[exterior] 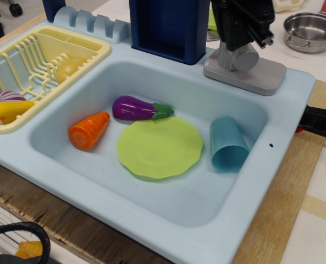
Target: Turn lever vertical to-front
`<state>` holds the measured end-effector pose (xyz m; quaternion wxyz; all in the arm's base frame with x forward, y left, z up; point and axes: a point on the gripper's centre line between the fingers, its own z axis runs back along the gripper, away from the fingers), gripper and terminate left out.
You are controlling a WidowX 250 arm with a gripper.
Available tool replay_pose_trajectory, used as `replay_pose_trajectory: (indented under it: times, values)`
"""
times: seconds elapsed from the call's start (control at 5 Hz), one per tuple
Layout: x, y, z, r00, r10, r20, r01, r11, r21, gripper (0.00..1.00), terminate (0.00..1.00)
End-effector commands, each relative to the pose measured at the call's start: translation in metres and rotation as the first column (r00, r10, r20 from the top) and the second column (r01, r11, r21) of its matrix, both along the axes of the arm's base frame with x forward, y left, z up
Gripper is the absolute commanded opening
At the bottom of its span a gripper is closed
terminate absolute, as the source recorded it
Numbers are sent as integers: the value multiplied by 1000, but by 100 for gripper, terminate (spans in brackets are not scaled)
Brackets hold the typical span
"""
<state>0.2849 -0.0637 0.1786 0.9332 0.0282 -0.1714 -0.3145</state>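
— While the black gripper hangs over the back right corner of the sink, where does the lever sit?

— Somewhere at the toy faucet. Its round grey hub shows just under the gripper, above the flat grey base plate. The thin stick itself is hidden behind the black body, so I cannot tell which way it points.

— And the jaws, spread or pressed together?

— I cannot tell. They are seen from the side and merge into one dark mass at the top edge.

— What lies in the basin?

— A purple eggplant at the back, an orange carrot to its left, a green plate in the middle touching the eggplant's green end, and a blue cup on its side just right of the plate.

— Anything outside the basin?

— A yellow dish rack on the left holding yellow toy food, a dark blue block behind the sink, and a steel pot at the far right on the table.
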Motion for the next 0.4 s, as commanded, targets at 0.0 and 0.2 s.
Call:
replay_pose_trajectory:
  times: [0.0,0.2]
  values:
    - [-23,4,-12,999,28,-42,-30,999,-42,0,0]
    - [-26,10,-32,995,36,-90,-43,997,-71,0,0]
